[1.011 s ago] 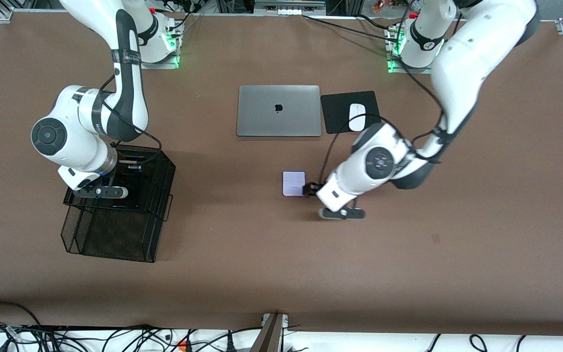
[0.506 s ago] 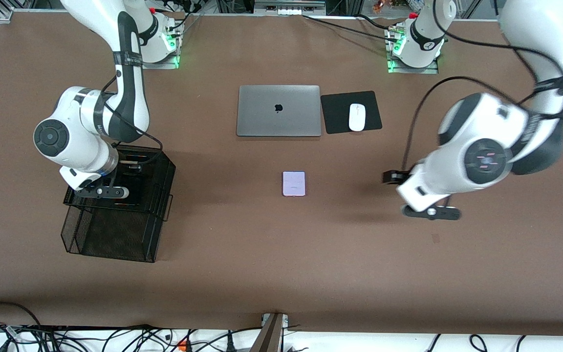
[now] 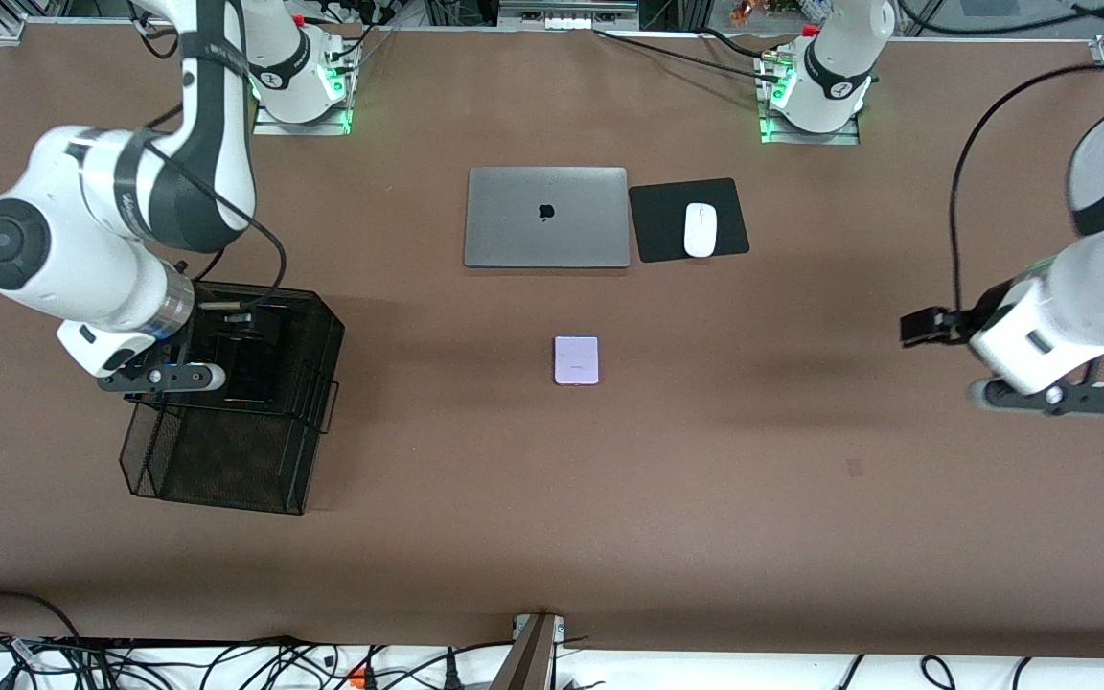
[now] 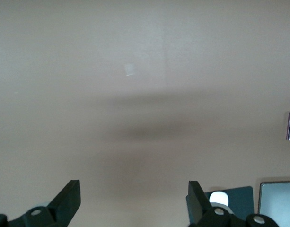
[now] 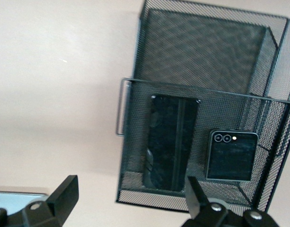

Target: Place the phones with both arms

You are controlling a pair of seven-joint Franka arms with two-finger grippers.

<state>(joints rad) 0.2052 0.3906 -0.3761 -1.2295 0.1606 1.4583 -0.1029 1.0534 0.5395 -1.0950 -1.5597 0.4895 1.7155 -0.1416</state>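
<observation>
The right gripper (image 5: 128, 201) hung with jaws spread and empty over the mesh basket (image 3: 226, 450), where the long phone (image 5: 171, 142) and the two-lens phone (image 5: 230, 155) lay side by side. The left gripper (image 4: 133, 203), also spread and empty, hovered over bare table (image 3: 801, 498) toward the left arm's end, well apart from the lavender phone (image 3: 576, 360), which lay mid-table, nearer the camera than the laptop (image 3: 546, 218).

A wide brown table (image 3: 552, 537) fills the room; tangled cables (image 3: 226, 663) lie along its white near edge.
</observation>
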